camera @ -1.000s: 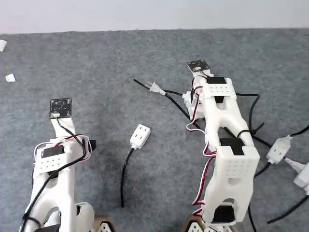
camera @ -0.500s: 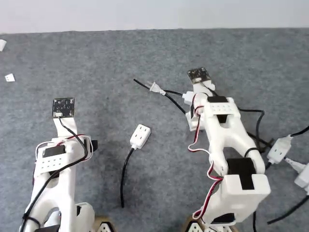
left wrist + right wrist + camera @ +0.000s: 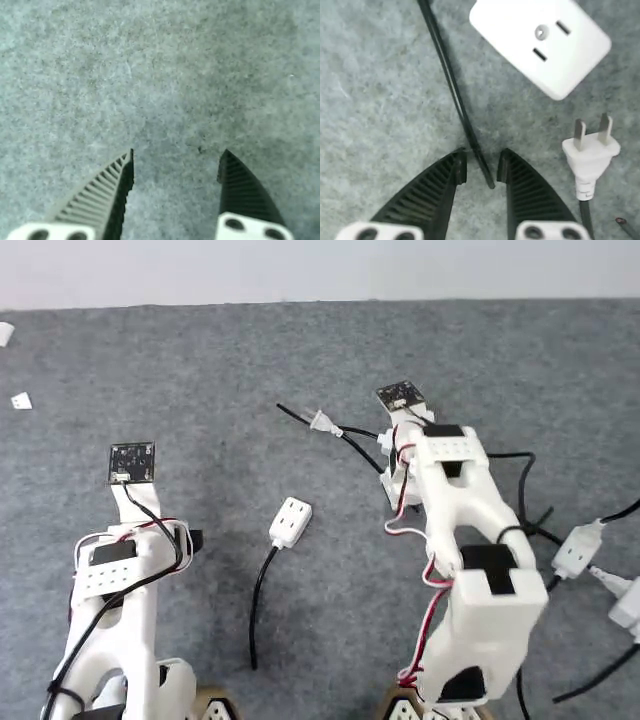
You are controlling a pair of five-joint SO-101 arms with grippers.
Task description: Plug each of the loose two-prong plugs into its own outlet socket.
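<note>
Open carpet below left gripper, black cord between right gripper jaws, plug beside.

Left hand spread wide; right hand only narrowly parted

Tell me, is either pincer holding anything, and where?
Nothing is held. The left pincer is open over carpet; the right pincer straddles a black cable, not clamped on it.

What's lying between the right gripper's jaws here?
A black cord runs across the carpet into the gap of the right gripper, whose jaws stand open around it; the right wrist view shows this.
</note>
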